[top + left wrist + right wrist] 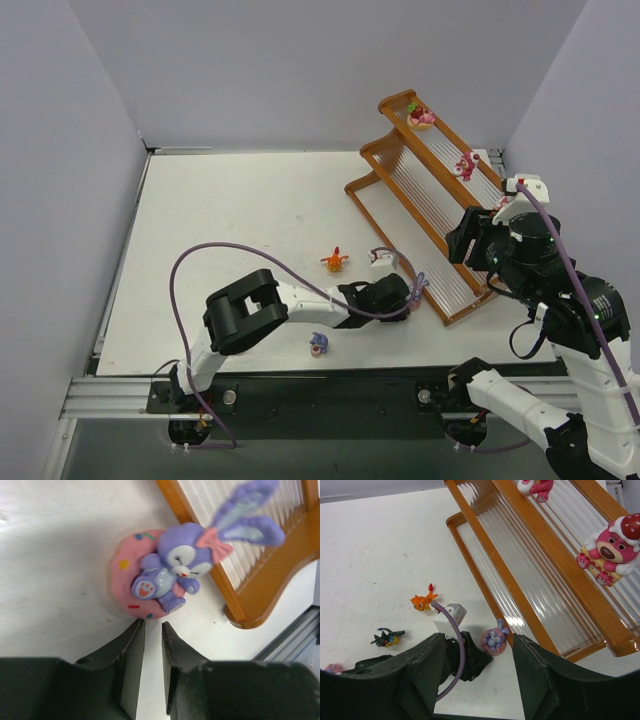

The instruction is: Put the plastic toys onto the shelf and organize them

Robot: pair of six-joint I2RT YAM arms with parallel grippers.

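Note:
The orange-brown shelf (372, 158) stands at the back right, with one pink-red bear (422, 117) on its top tier and another (465, 163) on the same tier. A purple bunny on a pink base (165, 575) sits on the table against the shelf's near corner (260, 600). My left gripper (153, 625) lies low just left of it, jaws almost together and empty. My right gripper (479, 637) hovers above the shelf's near end, partly open and empty. An orange toy (335, 260), a purple toy (319, 344) and a black winged toy (386, 638) lie on the table.
The left arm's purple cable (190, 262) loops over the table's middle. Grey walls close in the left, back and right sides. The shelf's bottom tier floor (485, 555) shows bare slats. The table's near edge meets a metal rail (110, 395).

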